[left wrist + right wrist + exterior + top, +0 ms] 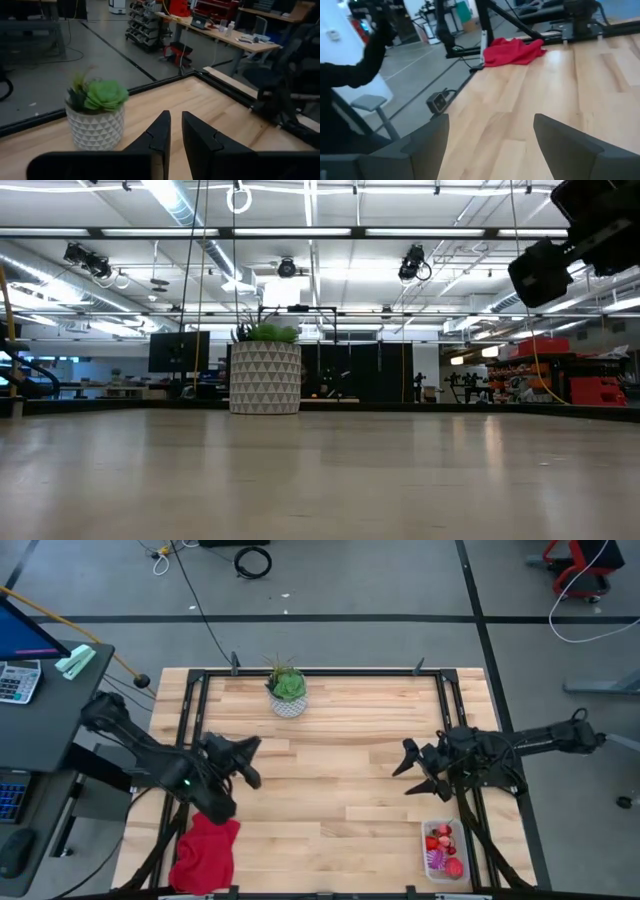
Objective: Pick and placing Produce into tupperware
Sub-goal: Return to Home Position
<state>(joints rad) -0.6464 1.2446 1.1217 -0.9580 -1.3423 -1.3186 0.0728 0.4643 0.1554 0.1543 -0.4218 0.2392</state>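
Looking down from the high view, I am finding the tupperware (426, 852) sitting at the near right corner of the tabletop (340, 800). The produce (445, 842) is lying inside it, red pieces with a purple one. The right pincer (405, 776) is hanging just beyond the tub's far end, apart from it. The left pincer (250, 755) is hovering over the left side, beyond the red cloth (207, 852). A plant (288, 690) is standing at the far edge.

The low view is showing me only that plant and a dark arm part high on the right; the tub is not appearing there.

In the left wrist view, the left pincer is showing its fingers drawn almost together, gripping nothing.

In the right wrist view, the right pincer is gaping wide and carrying nothing, with the red cloth lying across the tabletop.

I am judging the pieces light, smooth and prone to rolling, and the tub thin and easily slid. If it needs moving, I am favouring a grip across one long wall at the rim.
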